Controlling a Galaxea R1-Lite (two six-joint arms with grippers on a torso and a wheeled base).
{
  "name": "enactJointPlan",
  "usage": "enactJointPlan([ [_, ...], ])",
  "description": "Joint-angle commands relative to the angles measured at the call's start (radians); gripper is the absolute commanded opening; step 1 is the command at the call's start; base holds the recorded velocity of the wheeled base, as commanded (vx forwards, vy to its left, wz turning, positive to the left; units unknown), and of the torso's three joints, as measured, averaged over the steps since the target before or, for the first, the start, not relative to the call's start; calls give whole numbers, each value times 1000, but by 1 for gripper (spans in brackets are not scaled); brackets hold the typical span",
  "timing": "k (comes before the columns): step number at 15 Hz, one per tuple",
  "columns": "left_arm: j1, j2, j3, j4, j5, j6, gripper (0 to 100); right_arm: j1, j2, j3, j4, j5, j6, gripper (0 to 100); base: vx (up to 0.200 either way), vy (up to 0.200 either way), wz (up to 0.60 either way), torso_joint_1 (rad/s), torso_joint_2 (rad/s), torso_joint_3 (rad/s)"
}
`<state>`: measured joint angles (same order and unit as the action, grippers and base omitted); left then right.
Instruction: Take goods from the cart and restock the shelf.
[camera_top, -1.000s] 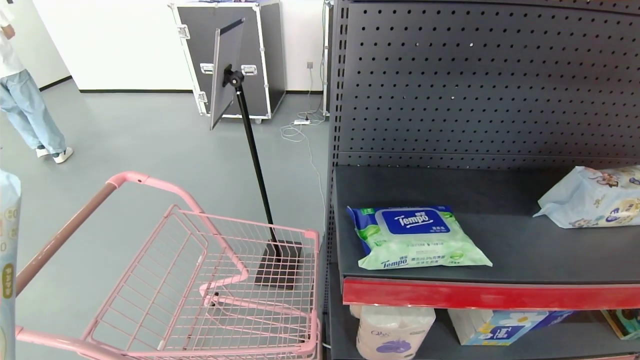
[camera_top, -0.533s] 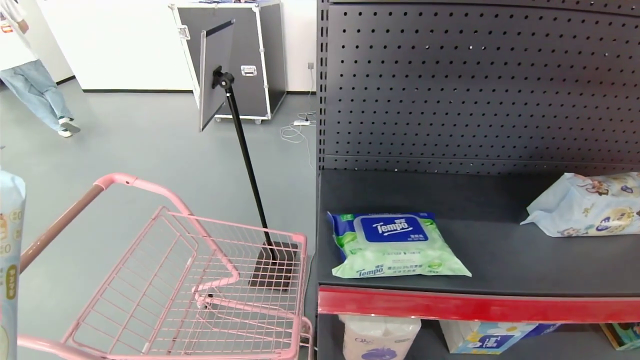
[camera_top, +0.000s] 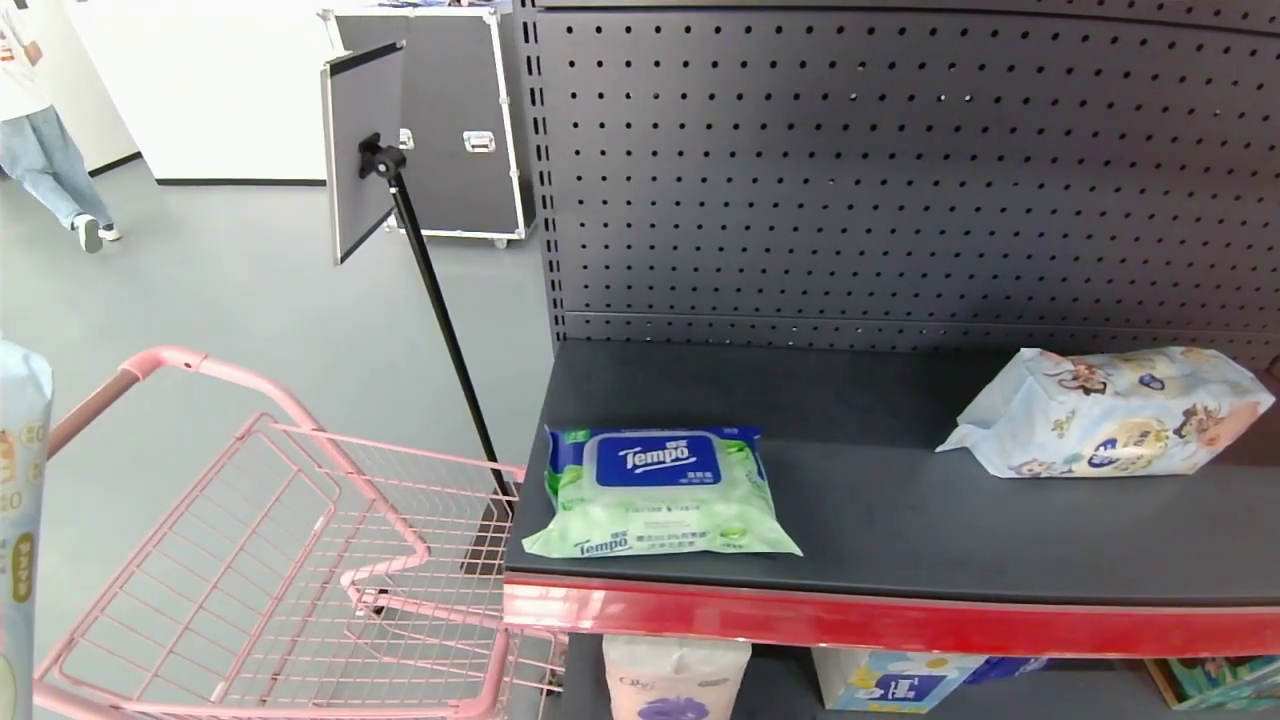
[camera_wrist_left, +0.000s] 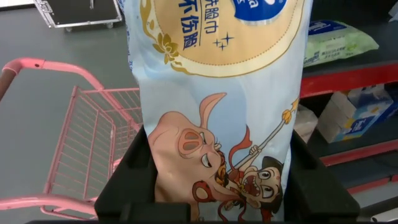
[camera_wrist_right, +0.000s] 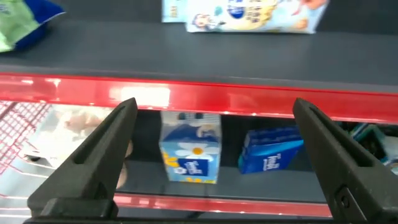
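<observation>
My left gripper (camera_wrist_left: 221, 180) is shut on a pale blue pack (camera_wrist_left: 217, 93) with cartoon print, held upright; the same pack (camera_top: 20, 520) stands at the left edge of the head view, above the pink cart (camera_top: 170, 357). On the dark shelf board (camera_top: 900, 520) lie a green wipes pack (camera_top: 660, 495) near its left front and a similar pale blue cartoon pack (camera_top: 1110, 412) at the back right. My right gripper (camera_wrist_right: 214, 155) is open, level with the shelf's red front edge (camera_wrist_right: 249, 93), with nothing between its fingers.
A black sign stand (camera_top: 440, 320) rises between the cart and the shelf's left end. Behind it is a black flight case (camera_top: 450, 120). The lower shelf holds a roll pack (camera_top: 675, 680) and tissue boxes (camera_wrist_right: 189, 152). A pegboard wall (camera_top: 900, 170) backs the shelf.
The head camera has moved right with my body: shelf, cart and stand all sit further left in the picture. The held pack stays at the left edge.
</observation>
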<state>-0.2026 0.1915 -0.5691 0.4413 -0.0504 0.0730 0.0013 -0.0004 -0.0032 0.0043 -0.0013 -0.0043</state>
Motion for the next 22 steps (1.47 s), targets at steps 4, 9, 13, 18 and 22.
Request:
enactJointPlan([
  [4,0,0,0,-1,0,14,0,0,0,0,0,1,0,100,0,-200,0,4,7,1],
  [9,0,-1,0,1,-2,27,0,0,0,0,0,1,0,100,0,-200,0,3,2,1],
  [13,0,-4,0,1,-2,27,0,0,0,0,0,1,-2,100,0,-200,0,5,5,0],
  [18,0,-9,0,1,-2,28,0,0,0,0,0,1,-2,100,0,-200,0,0,-1,0],
  [22,0,-9,0,1,-2,28,0,0,0,0,0,1,-2,100,0,-200,0,4,6,2],
])
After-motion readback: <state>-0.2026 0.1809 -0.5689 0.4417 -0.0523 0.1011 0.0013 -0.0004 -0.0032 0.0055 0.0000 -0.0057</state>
